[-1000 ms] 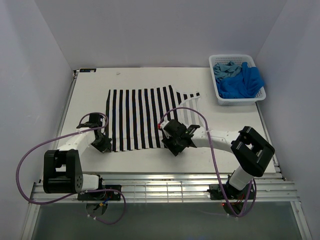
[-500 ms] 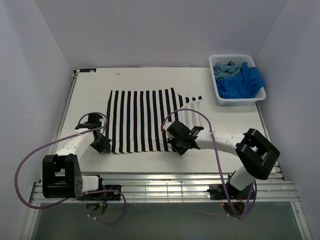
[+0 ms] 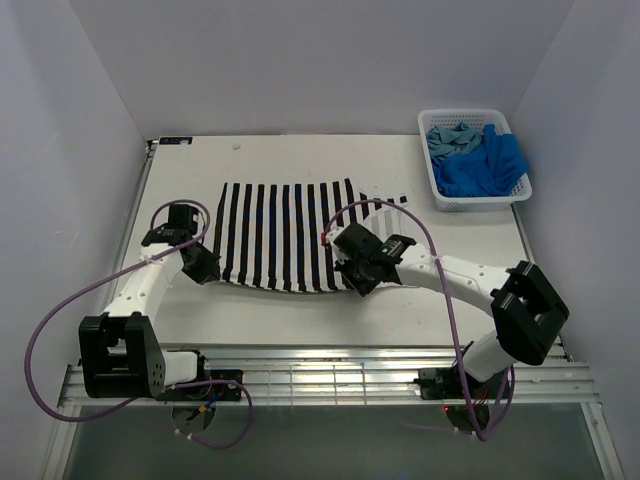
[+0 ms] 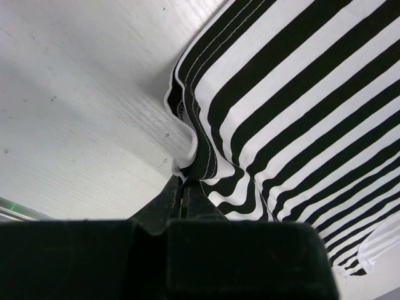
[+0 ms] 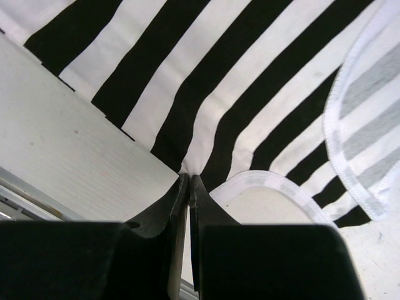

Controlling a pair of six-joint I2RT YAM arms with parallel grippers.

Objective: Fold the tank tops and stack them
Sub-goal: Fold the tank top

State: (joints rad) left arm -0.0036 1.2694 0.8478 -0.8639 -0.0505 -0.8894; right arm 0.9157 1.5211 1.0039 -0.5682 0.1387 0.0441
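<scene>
White tabletop (image 3: 180, 180) carries a black-and-white striped tank top (image 3: 280, 230); left claw (image 3: 212, 272) and right claw (image 3: 350, 283) are each clamped on its near edge, which sags between them.

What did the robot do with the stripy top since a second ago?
Both arms lifted the near edge of the striped tank top, so it now sags between them. The left gripper and right gripper are shut on that edge. The basket with the blue tops stayed put.
</scene>
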